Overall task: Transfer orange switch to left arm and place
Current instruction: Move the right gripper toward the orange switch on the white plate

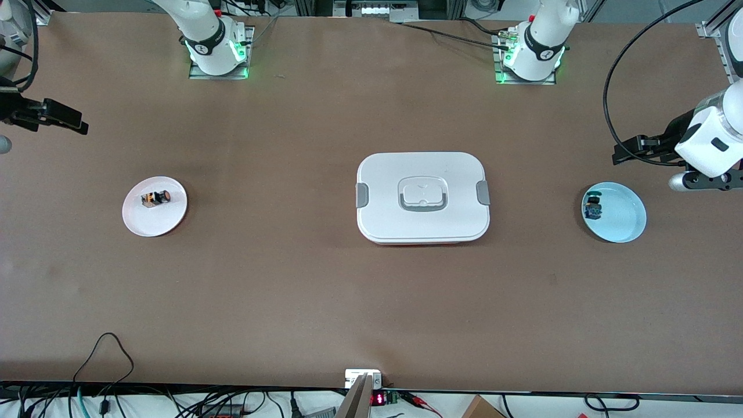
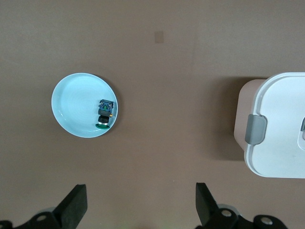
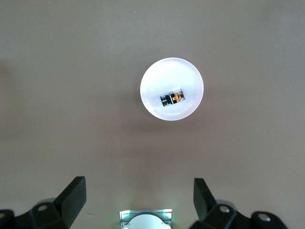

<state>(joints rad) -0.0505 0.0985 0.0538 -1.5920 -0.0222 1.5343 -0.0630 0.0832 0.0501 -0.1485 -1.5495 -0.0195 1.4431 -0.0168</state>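
The orange switch [image 1: 155,198] lies on its side on a white plate [image 1: 139,223], toward the right arm's end of the tabletop [image 1: 290,290], and nothing is touching it. From the right wrist view I see the same switch [image 3: 172,98] near the middle of its plate [image 3: 159,76].

The box [image 1: 423,223] sits lid on at the middle of the tabletop, grey clips at both short ends and the recessed handle [image 1: 423,194] on top.

Toward the left arm's end, a light blue plate [image 1: 624,217] carries a blue-bodied switch [image 1: 593,207] close to the plate's rim on the box side.

My right pincer [image 3: 138,200] hangs high over the tabletop at the right arm's end, fingers [image 3: 74,195] spread wide and holding nothing. My left pincer [image 2: 140,205] hangs high over the left arm's end, near the blue plate [image 2: 71,105], fingers [image 2: 205,202] likewise spread wide and empty. In its wrist view I see one end of the box [image 2: 279,129] with a grey clip [image 2: 255,130], well apart from the plate.

Both arms wait above the tabletop's two short edges.
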